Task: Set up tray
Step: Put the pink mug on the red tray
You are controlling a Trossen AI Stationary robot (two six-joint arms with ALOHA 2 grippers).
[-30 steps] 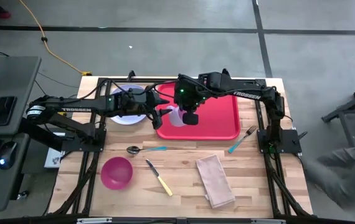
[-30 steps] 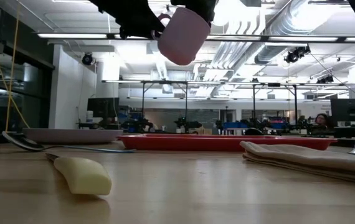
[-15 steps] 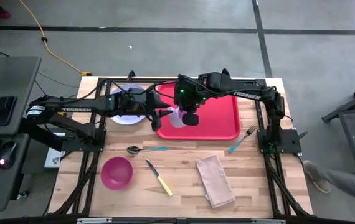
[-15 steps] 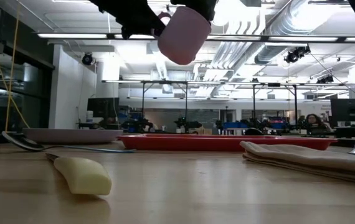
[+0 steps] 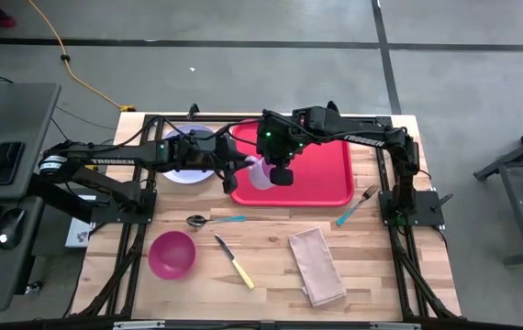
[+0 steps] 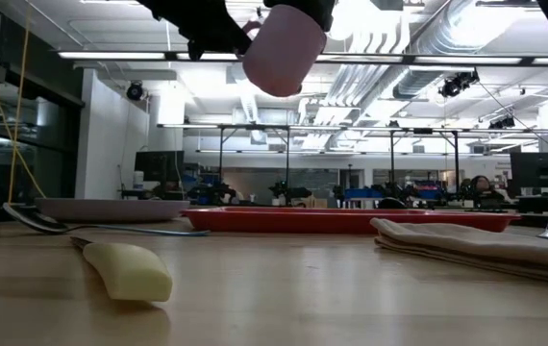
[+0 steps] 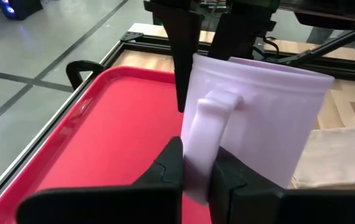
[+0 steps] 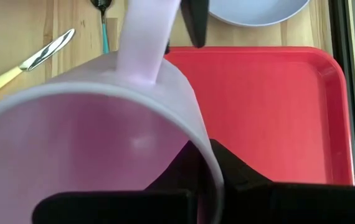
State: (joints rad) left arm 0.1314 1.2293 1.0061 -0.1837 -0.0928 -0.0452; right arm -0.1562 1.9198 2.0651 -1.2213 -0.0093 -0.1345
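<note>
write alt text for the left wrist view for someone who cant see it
A pale lavender mug is held in the air above a red tray: the left gripper is shut on the mug's handle while the right gripper is clamped on its rim from the far side. Wooden table shows beyond the tray.

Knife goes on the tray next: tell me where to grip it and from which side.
Best take the knife by its thick yellow handle, from straight above, end effector closing across its width; it lies flat on the table, and the blade is thin.
</note>
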